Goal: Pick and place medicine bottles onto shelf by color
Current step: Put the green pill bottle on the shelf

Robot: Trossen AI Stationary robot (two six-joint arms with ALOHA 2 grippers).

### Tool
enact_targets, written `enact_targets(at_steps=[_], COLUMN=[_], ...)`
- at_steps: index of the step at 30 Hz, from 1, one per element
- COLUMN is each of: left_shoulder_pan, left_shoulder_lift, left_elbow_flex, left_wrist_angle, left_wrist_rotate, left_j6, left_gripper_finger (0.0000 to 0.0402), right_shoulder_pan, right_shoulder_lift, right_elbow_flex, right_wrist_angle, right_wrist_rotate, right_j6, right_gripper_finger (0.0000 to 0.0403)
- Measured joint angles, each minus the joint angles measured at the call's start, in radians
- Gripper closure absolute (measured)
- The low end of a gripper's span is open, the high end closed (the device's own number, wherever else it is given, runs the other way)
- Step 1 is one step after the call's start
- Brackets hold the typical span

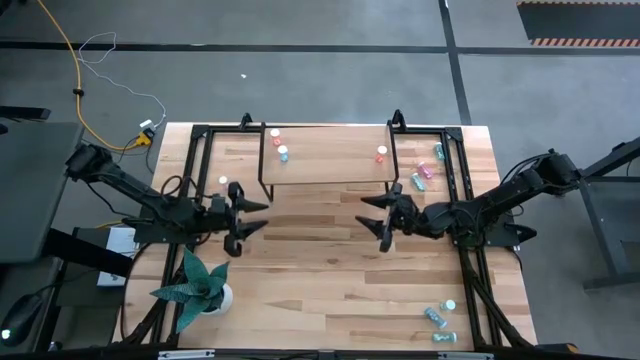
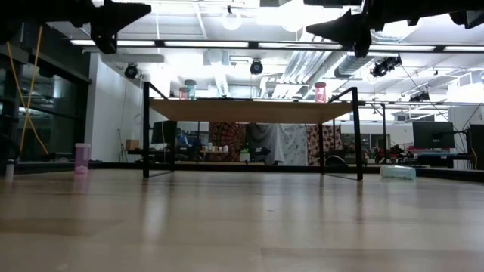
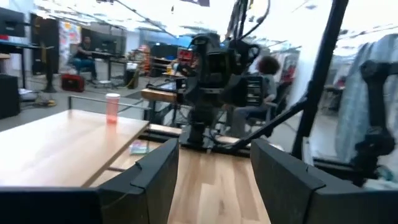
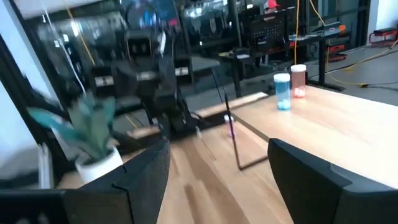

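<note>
The shelf [image 1: 325, 155] stands on its black legs at the table's far middle. On its left end stand a red bottle [image 1: 277, 140] and a teal one [image 1: 283, 154]; a red-orange bottle [image 1: 381, 153] stands at its right end. More bottles lie on the table right of the shelf [image 1: 424, 172] and at the near right corner [image 1: 440, 320]. One pink bottle [image 2: 82, 157] stands on the table left of the shelf. My left gripper [image 1: 255, 215] and my right gripper [image 1: 372, 212] hover open, facing each other, just near of the shelf, above the table.
A white pot with a green plant [image 1: 205, 285] stands at the table's near left. Black frame rails [image 1: 195, 160] run along the table's left and right sides. Bare table top [image 1: 320, 280] lies between and near of the two grippers.
</note>
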Motion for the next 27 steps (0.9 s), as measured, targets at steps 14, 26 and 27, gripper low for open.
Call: enact_targets(at_steps=[14,26,27], left_shoulder_pan=[0.000,0.000,0.000], left_shoulder_lift=[-0.006,-0.005,-0.005], left_elbow_flex=[0.000,0.000,0.000], left_wrist_angle=[-0.009,-0.031,-0.031], left_wrist_rotate=[0.045,0.070,0.070], left_j6=[-0.008,-0.078,-0.078], left_gripper_finger=[0.0212,0.0212,0.0212], right_shoulder_pan=[0.256,0.671,0.694], right_shoulder_lift=[0.098,0.412,0.426], right_elbow_flex=[0.563,0.751,0.751], right_wrist_angle=[-1.362,-1.781,-1.781], right_wrist_rotate=[-0.203,-0.742,-0.764], right_j6=[0.788,1.844,1.890], right_gripper_finger=[0.0141,0.0141,0.0141])
